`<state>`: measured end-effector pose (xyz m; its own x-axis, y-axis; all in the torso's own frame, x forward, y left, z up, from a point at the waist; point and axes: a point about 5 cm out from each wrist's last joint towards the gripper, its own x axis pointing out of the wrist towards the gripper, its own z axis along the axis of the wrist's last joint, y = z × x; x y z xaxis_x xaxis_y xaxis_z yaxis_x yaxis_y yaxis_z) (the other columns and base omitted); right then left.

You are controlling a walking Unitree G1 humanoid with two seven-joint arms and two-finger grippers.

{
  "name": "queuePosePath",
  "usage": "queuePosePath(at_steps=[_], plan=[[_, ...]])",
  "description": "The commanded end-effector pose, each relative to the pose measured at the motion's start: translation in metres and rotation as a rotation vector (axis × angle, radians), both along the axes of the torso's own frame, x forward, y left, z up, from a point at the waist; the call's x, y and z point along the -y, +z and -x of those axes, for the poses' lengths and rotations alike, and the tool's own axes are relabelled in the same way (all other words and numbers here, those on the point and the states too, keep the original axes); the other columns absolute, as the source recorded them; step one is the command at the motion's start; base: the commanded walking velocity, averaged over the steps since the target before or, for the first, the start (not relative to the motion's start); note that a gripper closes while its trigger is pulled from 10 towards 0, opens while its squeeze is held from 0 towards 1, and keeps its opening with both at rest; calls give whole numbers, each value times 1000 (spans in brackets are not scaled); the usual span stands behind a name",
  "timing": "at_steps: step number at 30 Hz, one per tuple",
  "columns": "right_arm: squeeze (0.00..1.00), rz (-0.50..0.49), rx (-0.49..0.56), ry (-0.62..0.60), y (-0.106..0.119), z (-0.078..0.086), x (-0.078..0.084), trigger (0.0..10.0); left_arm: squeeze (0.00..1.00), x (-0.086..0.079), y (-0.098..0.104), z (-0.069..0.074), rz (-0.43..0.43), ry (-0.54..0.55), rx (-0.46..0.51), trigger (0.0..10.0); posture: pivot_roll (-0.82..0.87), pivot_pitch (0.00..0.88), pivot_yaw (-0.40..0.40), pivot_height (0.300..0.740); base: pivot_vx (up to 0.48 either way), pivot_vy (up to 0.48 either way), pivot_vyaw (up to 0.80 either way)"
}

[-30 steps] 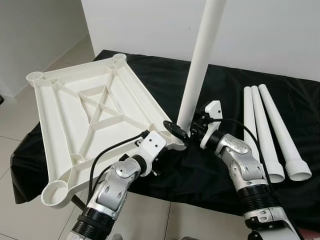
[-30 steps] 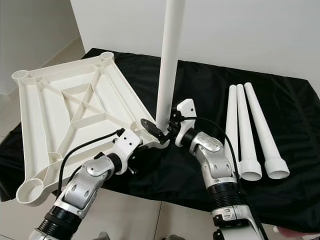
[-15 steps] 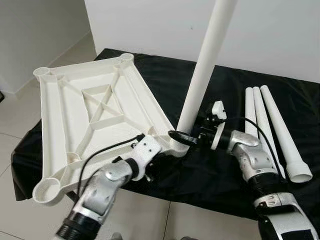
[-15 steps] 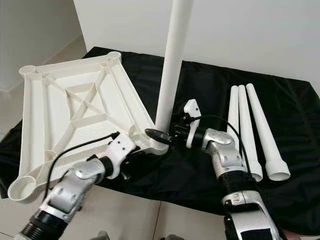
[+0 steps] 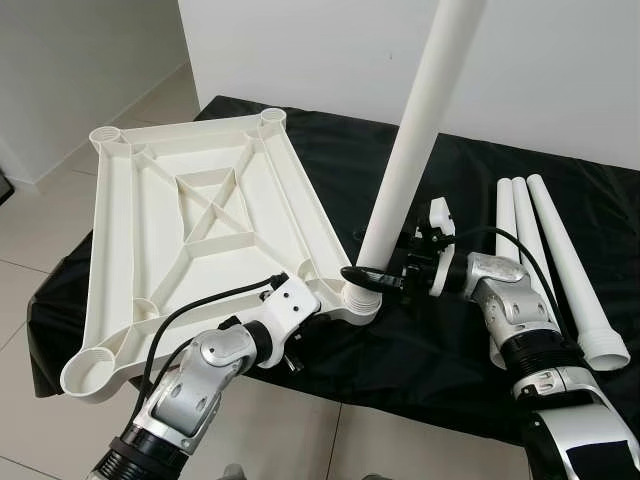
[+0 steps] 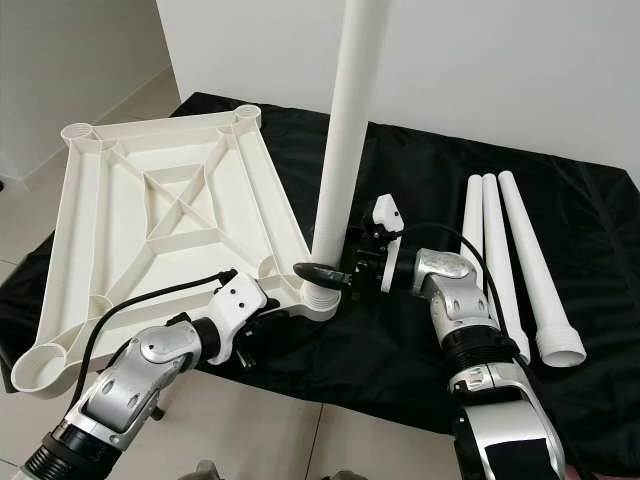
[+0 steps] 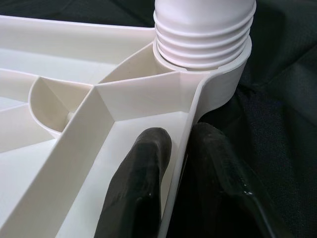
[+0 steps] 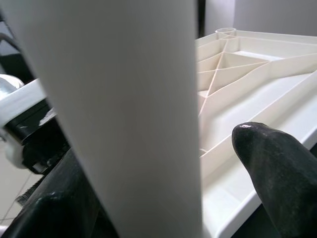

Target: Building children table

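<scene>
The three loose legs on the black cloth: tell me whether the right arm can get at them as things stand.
Probably not yet: the right end effector is closed around the upright leg at the tabletop's corner socket. The three loose legs lie unobstructed beside that arm, so once it lets go they look reachable.

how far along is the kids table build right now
One long white plastic leg stands in a corner socket of the upturned white ribbed tabletop. The right tool grips that leg; the left tool pinches the rim. Three white legs lie on the black cloth, three sockets open.
</scene>
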<state>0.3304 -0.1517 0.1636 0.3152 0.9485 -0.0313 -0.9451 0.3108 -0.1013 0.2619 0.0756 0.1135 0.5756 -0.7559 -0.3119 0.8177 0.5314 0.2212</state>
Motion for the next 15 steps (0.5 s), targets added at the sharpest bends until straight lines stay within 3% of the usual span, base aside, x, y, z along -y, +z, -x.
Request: queuePosePath(at_steps=[1,15], plan=[[0,-5,7,21,3,-1,-2,10000,0,6,-2,10,-8,-173,-64,10000,-10,0,-44,740,0,0,0],[0,7,-50,90,-8,6,-1,9686,0,6,-1,11,-8,-179,-67,10000,-11,0,-41,740,0,0,0]])
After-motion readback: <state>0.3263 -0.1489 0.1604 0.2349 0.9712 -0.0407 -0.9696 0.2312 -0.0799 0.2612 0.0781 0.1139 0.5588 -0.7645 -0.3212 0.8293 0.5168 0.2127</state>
